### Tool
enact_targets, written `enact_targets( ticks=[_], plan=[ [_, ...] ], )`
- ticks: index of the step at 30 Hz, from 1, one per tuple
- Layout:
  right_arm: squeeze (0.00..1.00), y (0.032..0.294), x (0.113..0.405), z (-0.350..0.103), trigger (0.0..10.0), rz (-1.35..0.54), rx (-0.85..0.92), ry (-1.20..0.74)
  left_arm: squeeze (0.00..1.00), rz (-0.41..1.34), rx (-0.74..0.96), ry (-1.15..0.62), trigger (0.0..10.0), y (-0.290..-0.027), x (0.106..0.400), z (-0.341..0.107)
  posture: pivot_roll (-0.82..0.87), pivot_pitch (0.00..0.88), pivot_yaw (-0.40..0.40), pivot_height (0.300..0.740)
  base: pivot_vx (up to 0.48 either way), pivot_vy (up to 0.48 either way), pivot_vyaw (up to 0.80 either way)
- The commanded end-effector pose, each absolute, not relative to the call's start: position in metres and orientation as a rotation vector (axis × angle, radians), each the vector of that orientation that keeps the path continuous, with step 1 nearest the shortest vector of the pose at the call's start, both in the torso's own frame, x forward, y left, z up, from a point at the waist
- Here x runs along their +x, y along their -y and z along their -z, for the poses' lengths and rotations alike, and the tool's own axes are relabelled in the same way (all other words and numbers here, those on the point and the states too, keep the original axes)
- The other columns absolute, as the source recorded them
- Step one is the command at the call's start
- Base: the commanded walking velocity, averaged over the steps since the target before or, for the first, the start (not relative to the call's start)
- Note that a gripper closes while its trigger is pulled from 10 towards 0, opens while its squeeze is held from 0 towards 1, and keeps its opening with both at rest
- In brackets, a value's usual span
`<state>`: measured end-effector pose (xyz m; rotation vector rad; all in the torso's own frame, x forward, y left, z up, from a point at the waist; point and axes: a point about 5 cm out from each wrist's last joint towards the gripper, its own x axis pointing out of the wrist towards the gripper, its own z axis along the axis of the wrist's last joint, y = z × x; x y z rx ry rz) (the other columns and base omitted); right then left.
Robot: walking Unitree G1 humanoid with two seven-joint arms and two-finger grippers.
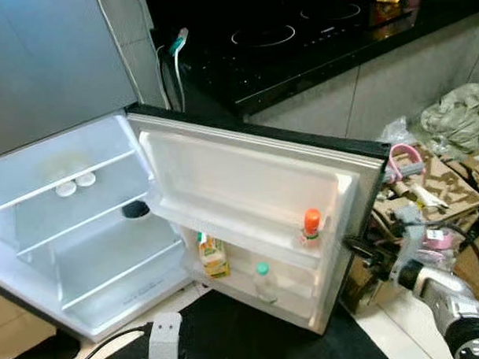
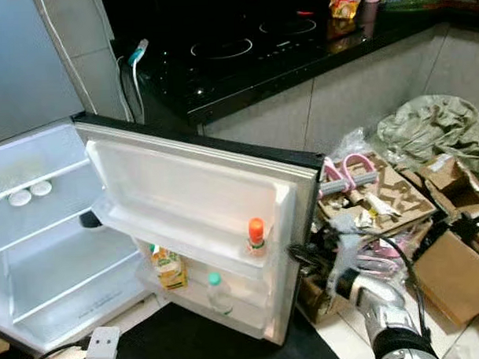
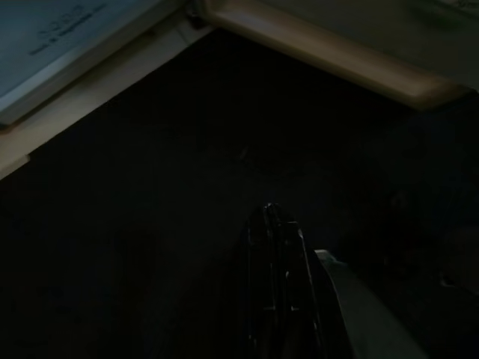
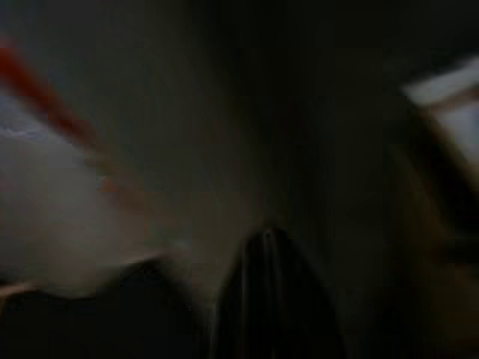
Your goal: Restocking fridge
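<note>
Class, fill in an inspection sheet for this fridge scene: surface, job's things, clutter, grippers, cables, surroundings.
Surface: pale tiled floor with a dark mat before the fridge.
Job's things: fridge open; door holds an orange-capped bottle on its upper shelf, a carton and a green-capped bottle on its lower one.
Clutter: cardboard, a crumpled bag and pink handles to the right of the door.
Grippers: right gripper at the door's edge; left gripper low over the mat, fingers together.
Cables: white cord behind the fridge; black cable from the left gripper's camera mount.
Surroundings: black hob on a dark counter.
</note>
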<state>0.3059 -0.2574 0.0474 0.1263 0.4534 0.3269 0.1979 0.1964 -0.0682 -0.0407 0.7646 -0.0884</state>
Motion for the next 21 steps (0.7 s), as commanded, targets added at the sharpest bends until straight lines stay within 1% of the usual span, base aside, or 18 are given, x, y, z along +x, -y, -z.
enact_targets(
  ticks=[1,3,5,6,7,10,11,12,14,16,19,20,21],
  plan=[
    [0.0,0.271,0.3,-0.042,10.0,-0.195,0.078,-0.479,0.0,0.075,-0.013,-0.804,10.0,-0.205,0.189,0.072,-0.07,0.108,0.078,0.726,0.0,0.0,0.0],
    [0.0,0.279,0.298,-0.04,10.0,-0.091,-0.006,-0.504,0.0,0.072,-0.009,-0.81,10.0,-0.207,0.187,0.073,-0.07,0.11,0.078,0.726,0.0,0.0,0.0],
    [0.0,0.282,0.298,-0.041,10.0,-0.037,-0.077,-0.504,0.0,0.07,-0.007,-0.813,10.0,-0.208,0.186,0.073,-0.07,0.11,0.079,0.726,0.0,0.0,0.0],
    [0.0,0.282,0.298,-0.041,10.0,-0.037,-0.077,-0.504,0.0,0.07,-0.007,-0.813,10.0,-0.208,0.186,0.073,-0.07,0.11,0.079,0.726,0.0,0.0,0.0],
    [0.0,0.282,0.301,-0.043,10.0,0.012,-0.129,-0.488,0.0,0.07,-0.004,-0.816,10.0,-0.209,0.185,0.074,-0.07,0.112,0.08,0.726,0.0,0.0,0.0],
    [0.0,0.281,0.304,-0.045,10.0,0.036,-0.146,-0.471,0.0,0.07,-0.003,-0.816,10.0,-0.209,0.184,0.074,-0.07,0.112,0.08,0.726,0.0,0.0,0.0],
    [0.0,0.283,0.312,-0.052,10.0,0.139,-0.172,-0.433,0.0,0.071,-0.001,-0.816,10.0,-0.21,0.184,0.074,-0.06,0.113,0.083,0.726,0.0,0.0,0.0],
    [0.0,0.283,0.312,-0.052,10.0,0.139,-0.172,-0.433,0.0,0.071,-0.001,-0.816,10.0,-0.21,0.184,0.074,-0.06,0.113,0.083,0.726,0.0,0.0,0.0],
    [0.0,0.285,0.323,-0.066,10.0,0.266,-0.205,-0.377,0.0,0.071,0.002,-0.815,10.0,-0.211,0.184,0.073,-0.06,0.119,0.085,0.726,0.0,0.0,0.0],
    [0.0,0.285,0.333,-0.08,10.0,0.353,-0.23,-0.324,0.0,0.069,0.007,-0.814,10.0,-0.213,0.184,0.073,-0.06,0.127,0.089,0.726,0.0,0.0,0.0],
    [0.0,0.279,0.349,-0.102,10.0,0.429,-0.234,-0.254,0.0,0.067,0.013,-0.812,10.0,-0.214,0.185,0.073,-0.06,0.129,0.088,0.726,0.0,0.0,0.0],
    [0.0,0.273,0.355,-0.109,10.0,0.432,-0.218,-0.232,0.0,0.065,0.013,-0.812,10.0,-0.214,0.185,0.072,-0.05,0.132,0.083,0.726,0.0,0.0,0.0],
    [0.0,0.273,0.355,-0.109,10.0,0.432,-0.218,-0.232,0.0,0.065,0.013,-0.812,10.0,-0.214,0.185,0.072,-0.05,0.132,0.083,0.726,0.0,0.0,0.0]
  ],
)
